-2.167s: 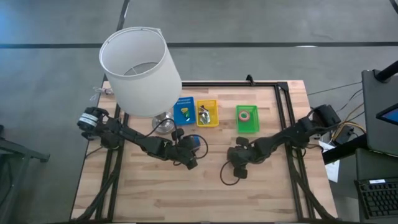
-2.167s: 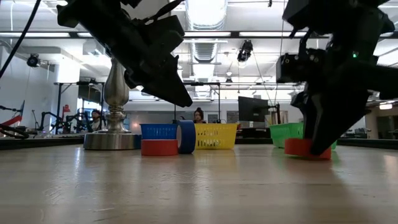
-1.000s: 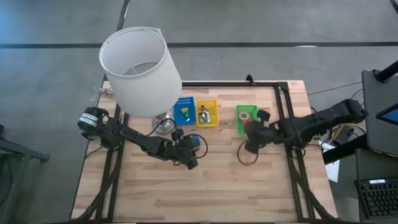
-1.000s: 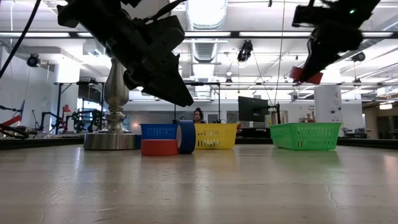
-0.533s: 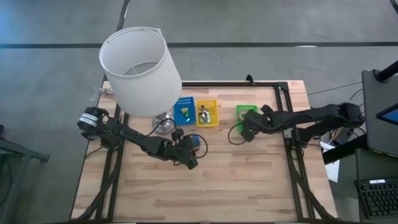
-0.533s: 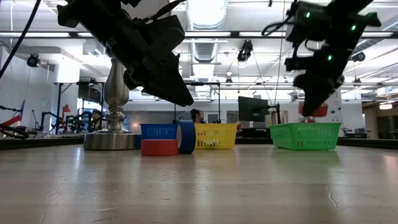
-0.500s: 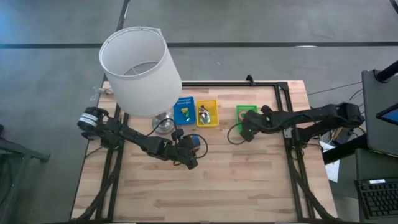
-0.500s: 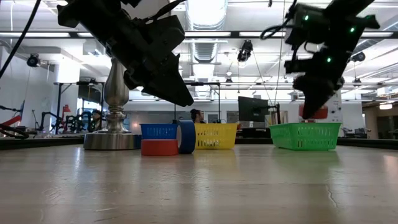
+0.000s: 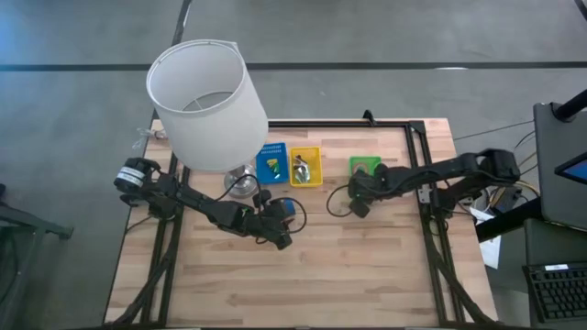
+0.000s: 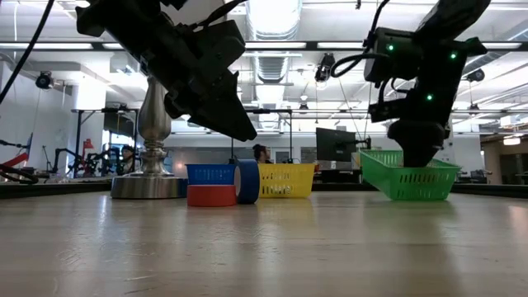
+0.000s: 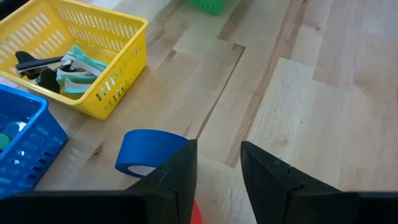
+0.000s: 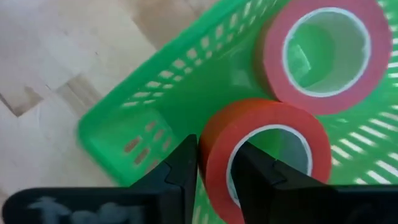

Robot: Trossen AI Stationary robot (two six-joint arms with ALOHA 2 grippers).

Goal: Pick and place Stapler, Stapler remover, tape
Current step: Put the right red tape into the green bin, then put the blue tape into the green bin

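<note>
The right gripper [image 12: 214, 163] is seen down inside the green basket [image 12: 161, 106], its fingers clamped across the wall of a red tape roll [image 12: 261, 155], which leans against a 2nd red roll [image 12: 320, 53] already lying in that basket. In the low view the green basket [image 10: 408, 175] is tipped up at its near side under the right arm; 0.5 s ago it sat level, with the roll held above it.

The left gripper [image 11: 217, 171] hangs above the boards near a blue tape roll [image 11: 152, 155] standing on edge, its fingers a little apart and nothing between them. A sliver of another red roll [image 11: 196, 213] shows just below them; in the low view that roll [image 10: 211, 195] lies flat, touching the blue one [image 10: 245, 181].

A yellow basket [image 11: 115, 68] holds pale green and dark plastic pieces; the stapler remover cannot be made out for certain. A blue basket [image 9: 271, 164] sits beside it, next to a lamp [image 9: 206, 101] with a white shade. The wooden table [image 9: 303, 275] is backed by an open workshop room with ceiling lights, where a person [image 10: 263, 153] is seen far off.
</note>
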